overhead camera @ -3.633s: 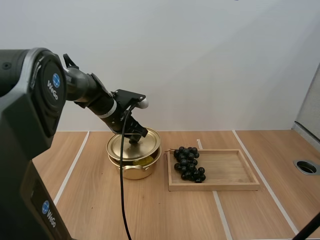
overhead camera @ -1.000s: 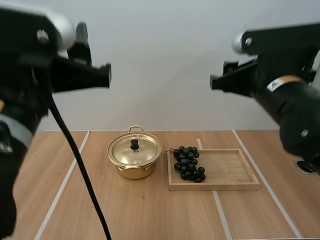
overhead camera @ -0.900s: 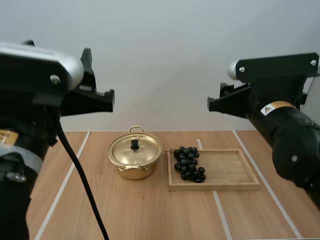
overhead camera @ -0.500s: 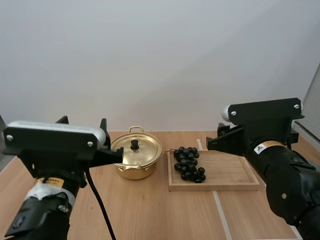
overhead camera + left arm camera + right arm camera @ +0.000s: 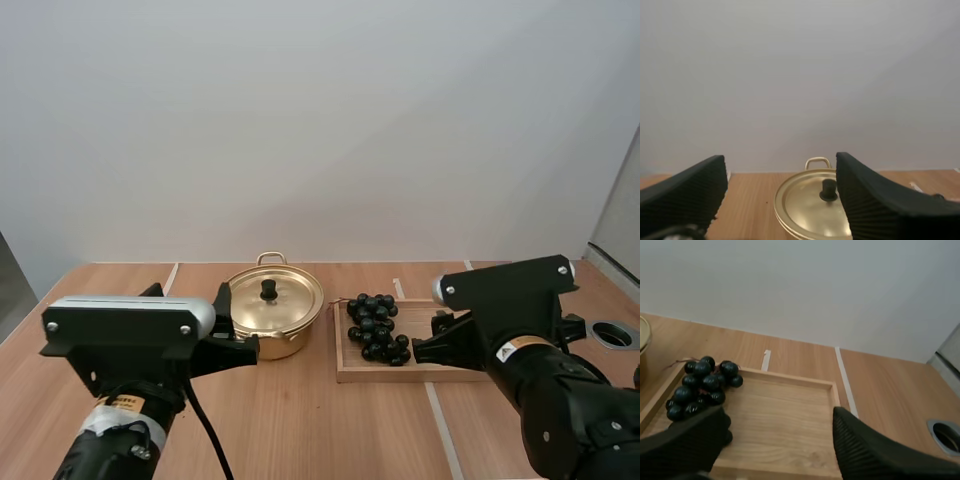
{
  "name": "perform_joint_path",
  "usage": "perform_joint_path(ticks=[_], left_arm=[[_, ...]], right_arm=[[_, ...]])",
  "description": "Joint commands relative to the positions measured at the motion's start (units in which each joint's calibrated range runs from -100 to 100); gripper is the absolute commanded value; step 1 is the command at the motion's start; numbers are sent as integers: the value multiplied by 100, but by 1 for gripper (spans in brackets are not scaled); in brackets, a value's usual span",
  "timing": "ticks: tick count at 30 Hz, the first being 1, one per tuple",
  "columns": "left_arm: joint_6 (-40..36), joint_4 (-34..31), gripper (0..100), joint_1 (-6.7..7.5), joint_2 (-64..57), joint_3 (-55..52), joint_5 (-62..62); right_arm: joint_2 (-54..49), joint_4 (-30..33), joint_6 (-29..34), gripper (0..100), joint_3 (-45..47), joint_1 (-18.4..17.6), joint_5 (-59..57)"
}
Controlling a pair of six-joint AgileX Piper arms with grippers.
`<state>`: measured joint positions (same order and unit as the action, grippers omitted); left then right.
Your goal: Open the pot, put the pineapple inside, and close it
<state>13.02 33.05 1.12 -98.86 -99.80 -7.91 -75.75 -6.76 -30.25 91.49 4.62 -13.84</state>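
Note:
The gold pot (image 5: 270, 325) stands on the table with its lid (image 5: 272, 297) on and the black knob upright. From the left wrist it is the same lidded pot (image 5: 812, 205), some way ahead of my left gripper (image 5: 780, 160). That gripper is open, its ribbed fingers (image 5: 687, 192) wide apart, with nothing between them. My right gripper (image 5: 779, 412) is open too and hovers over the near edge of the wooden tray (image 5: 790, 410), holding nothing. Both arms sit low near the table's front, the left arm (image 5: 130, 335) before the pot, the right arm (image 5: 520, 320) before the tray.
A bunch of dark grapes (image 5: 377, 325) lies at the left end of the wooden tray (image 5: 415, 312), right of the pot. From the right wrist the grapes (image 5: 702, 385) lie beside my left finger. A round hole (image 5: 612, 333) is in the table at far right. White tape lines cross the wood.
Earlier my left gripper held the lid tilted over the pot with something yellow inside; now the lid sits on the pot. Over the last second both arms came down toward the table's front.

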Motion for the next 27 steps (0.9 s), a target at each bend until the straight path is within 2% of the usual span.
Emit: perform_joint_path(ticks=[1,4,6,19,24,27], left_arm=[[81,-448,100,-18,-37,-20,-506],[324,-1407,100,-169,-37,-20,-566],[346,-1719,100,-271,-37,-20,-545],[346,-1745,100,-293,-37,-20,-496],[310,-1689,100,-293,-37,-20,-582],[48,-1494,100,-293,-37,-20,-1400]], right_arm=[[-50,-67,5,100,451,27,914],[-50,-67,5,100,671,27,1054],[-50,-67,5,100,695,20,1054],[-50,-144,5,100,696,20,1515],[-146,-196,5,100,708,20,733],[-515,-305,5,100,851,-68,574]])
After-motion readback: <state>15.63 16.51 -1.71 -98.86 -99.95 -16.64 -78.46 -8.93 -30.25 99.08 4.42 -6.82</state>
